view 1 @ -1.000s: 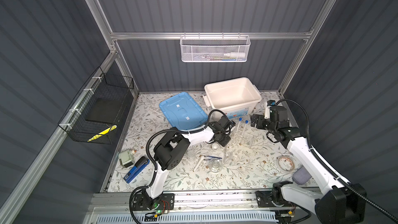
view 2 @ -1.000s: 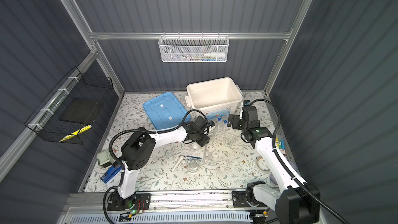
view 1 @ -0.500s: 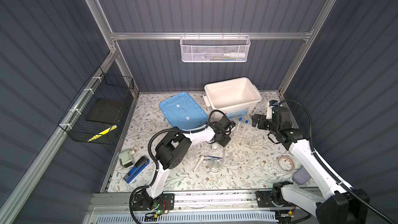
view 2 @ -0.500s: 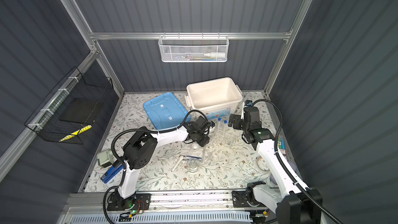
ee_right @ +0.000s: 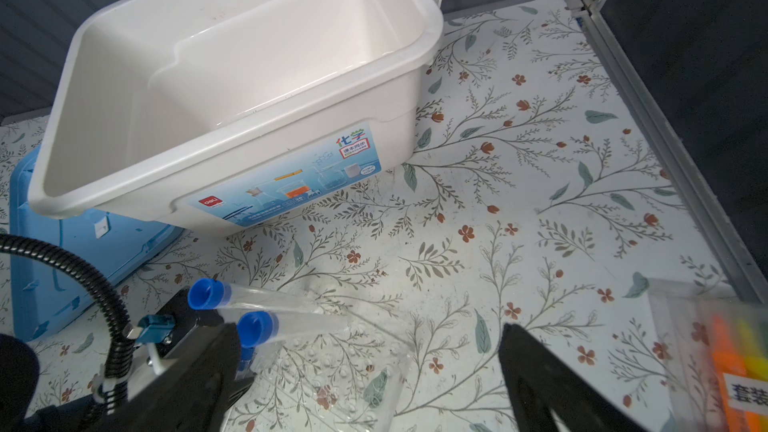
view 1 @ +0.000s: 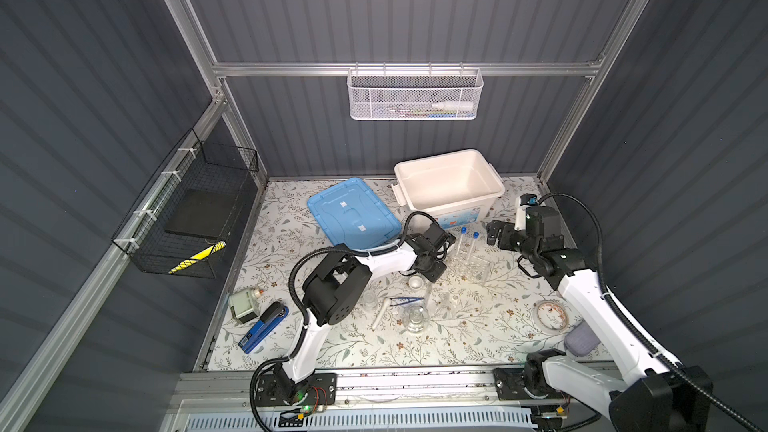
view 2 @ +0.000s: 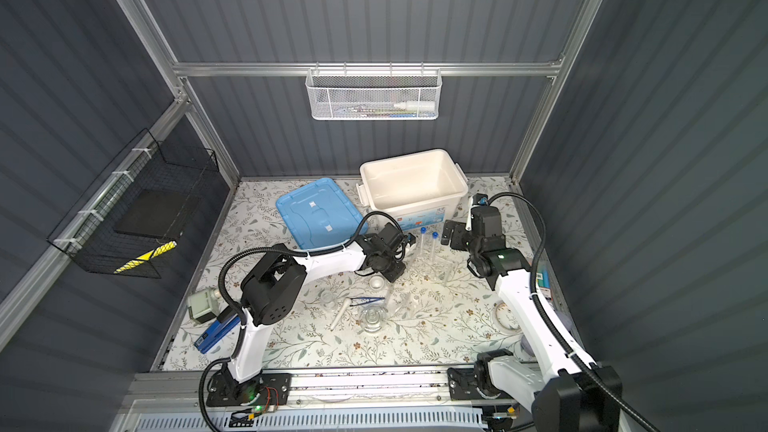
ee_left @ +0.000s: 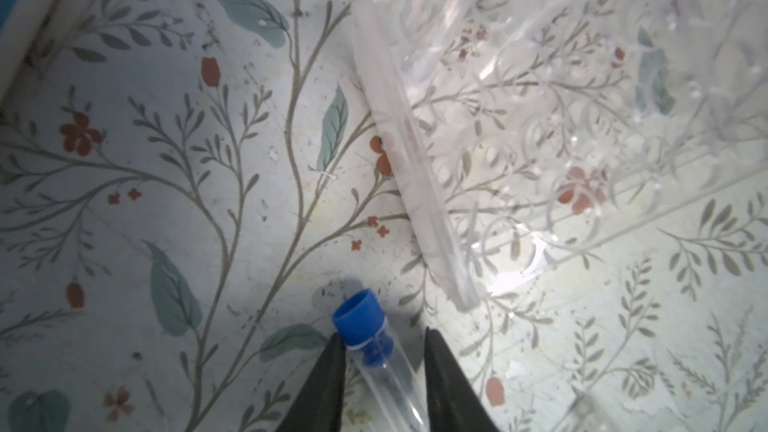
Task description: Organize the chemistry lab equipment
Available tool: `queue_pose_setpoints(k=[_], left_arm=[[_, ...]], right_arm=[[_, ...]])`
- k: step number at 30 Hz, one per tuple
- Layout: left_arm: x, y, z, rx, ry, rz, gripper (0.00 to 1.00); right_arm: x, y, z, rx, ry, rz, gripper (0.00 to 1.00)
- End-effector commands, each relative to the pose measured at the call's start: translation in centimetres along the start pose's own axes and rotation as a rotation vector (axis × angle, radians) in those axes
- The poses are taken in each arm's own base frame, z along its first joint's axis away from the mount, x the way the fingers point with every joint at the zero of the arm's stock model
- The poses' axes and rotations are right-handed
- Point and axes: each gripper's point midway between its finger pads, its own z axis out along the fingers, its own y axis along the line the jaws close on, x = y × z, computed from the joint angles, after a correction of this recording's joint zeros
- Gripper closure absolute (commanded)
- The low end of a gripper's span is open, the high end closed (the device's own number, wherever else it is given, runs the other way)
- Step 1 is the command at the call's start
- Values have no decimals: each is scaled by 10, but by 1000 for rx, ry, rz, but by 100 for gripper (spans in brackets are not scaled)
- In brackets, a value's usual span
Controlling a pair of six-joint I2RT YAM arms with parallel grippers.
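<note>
Floral tabletop [view 1: 457, 342] carries white bin [view 1: 419, 209], blue lid [view 1: 353, 214], tube rack [view 1: 473, 270], pestle [view 1: 381, 313], tweezers [view 1: 405, 300], stapler [view 1: 264, 328].

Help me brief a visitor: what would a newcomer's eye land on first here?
Probably the open white bin at the back, a blue lid lying flat beside it. Next, two blue-capped test tubes standing in the clear rack mid-table, while the left fingers flank another tube.

I am seeing the storage bin [view 1: 436, 158] sitting at the worktop's [view 1: 457, 347] back edge, the lid [view 1: 353, 214] lying left of it. The tube rack [view 1: 471, 270] is standing before the bin, holding two test tubes [view 1: 473, 245]; the stapler [view 1: 264, 328] is lying by the front-left corner.
</note>
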Motion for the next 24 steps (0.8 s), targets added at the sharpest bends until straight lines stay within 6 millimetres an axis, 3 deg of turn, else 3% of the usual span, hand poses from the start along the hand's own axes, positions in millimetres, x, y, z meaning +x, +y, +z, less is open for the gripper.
queue_pose_setpoints(k=[1,18,24], left_arm=[[5,0,8,-16,35,-13,66],[-4,18,15,-55,12,-47,70],[-6,16,9,-50,1,-49,57]], right_arm=[[5,-2,-3,2,8,8,1],[7,-5,-5,9,11,11,1],[9,-5,-5,8,15,11,1]])
